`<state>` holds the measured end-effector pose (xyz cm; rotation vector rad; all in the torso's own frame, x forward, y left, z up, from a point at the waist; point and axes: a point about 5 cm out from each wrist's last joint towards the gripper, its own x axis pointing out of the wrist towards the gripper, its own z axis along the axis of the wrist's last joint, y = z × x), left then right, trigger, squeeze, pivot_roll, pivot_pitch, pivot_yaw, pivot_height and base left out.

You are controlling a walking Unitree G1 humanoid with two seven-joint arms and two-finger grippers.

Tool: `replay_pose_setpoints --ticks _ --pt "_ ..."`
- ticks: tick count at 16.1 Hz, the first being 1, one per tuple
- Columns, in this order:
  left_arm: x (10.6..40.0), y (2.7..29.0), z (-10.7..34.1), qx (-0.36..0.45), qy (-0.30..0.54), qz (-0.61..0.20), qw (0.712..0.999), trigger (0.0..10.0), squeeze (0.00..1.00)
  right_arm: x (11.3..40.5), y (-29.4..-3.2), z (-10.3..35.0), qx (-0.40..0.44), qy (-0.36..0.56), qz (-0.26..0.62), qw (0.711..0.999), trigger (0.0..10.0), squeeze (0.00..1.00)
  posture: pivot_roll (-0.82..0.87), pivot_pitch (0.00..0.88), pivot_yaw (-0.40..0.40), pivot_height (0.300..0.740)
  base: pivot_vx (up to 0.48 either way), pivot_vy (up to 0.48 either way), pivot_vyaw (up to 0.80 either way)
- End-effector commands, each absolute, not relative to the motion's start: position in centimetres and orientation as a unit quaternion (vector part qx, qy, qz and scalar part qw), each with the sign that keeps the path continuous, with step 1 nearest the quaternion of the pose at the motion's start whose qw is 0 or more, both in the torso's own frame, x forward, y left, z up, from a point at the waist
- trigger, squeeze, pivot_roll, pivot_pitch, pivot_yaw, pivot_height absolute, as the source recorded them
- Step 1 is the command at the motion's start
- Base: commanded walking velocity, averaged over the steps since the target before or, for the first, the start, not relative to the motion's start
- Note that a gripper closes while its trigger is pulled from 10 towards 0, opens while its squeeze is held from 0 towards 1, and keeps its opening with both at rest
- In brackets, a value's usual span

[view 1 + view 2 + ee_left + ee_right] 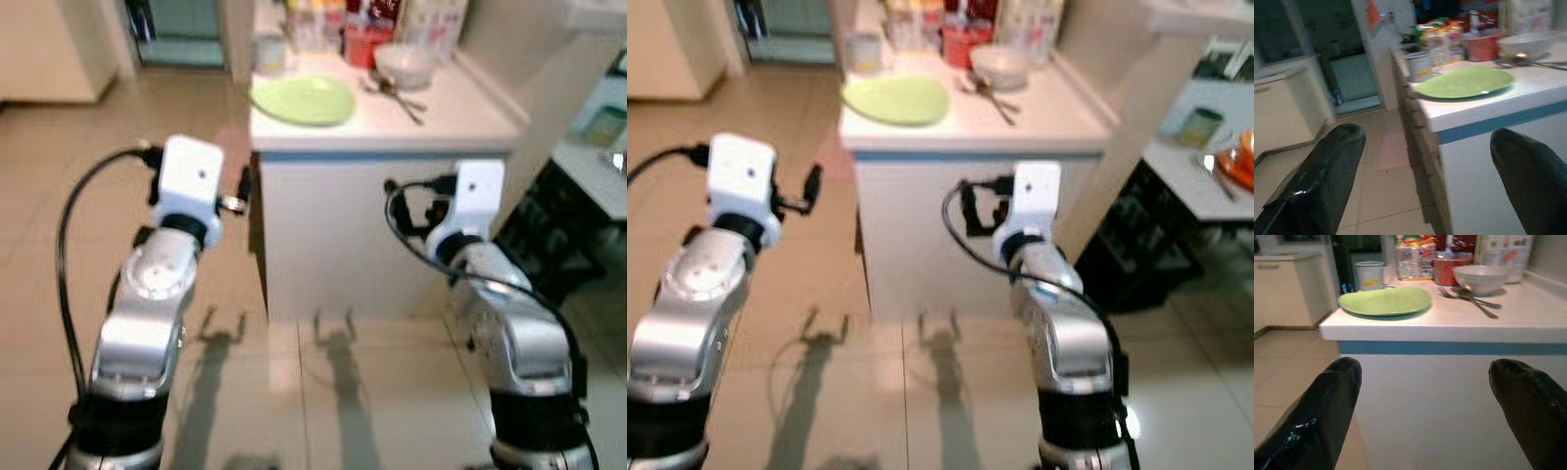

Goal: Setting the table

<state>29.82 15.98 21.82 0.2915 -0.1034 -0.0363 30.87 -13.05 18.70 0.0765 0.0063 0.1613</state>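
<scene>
One green plate (303,99), one bowl (404,64) and one mug (1369,274) are seen on the counter (460,117). Both the left gripper (1425,181) and the right gripper (1425,406) are held with fingers spread, empty.

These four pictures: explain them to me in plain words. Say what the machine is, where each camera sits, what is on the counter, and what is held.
This is a walking humanoid robot with two silver arms, each ending in a pincer of two black fingers. The top two pictures come from its head, looking down past both arms at a white counter. The other two come from wrist cameras, each looking out between that arm's own fingers. On the counter lie a green plate, a bowl, spoons, a mug and a red pot, with jars and packets behind. The left pincer and right pincer are both open, short of the counter, holding nothing.
</scene>
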Motion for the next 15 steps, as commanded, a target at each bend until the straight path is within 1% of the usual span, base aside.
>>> replay_pose_setpoints --ticks 1,8,15 --pt "29.68 15.87 22.01 0.141 -0.058 -0.009 0.988 10.0 0.0 31.04 -13.73 19.33 0.033 -0.012 0.07 0.997 10.0 0.0 0.04 0.0 -0.073 0.74 0.0 0.0 0.0" --pt "29.91 15.79 22.38 0.137 -0.071 -0.008 0.988 10.0 0.0 31.32 -14.37 19.56 0.034 -0.015 0.056 0.998 10.0 0.0 0.03 0.0 -0.069 0.74 0.0 0.0 0.0" --pt "30.11 15.99 22.52 0.135 -0.076 -0.001 0.988 10.0 0.0 31.58 -14.26 19.57 0.037 -0.014 0.062 0.997 10.0 0.0 0.04 0.0 -0.075 0.74 0.328 0.0 0.0"
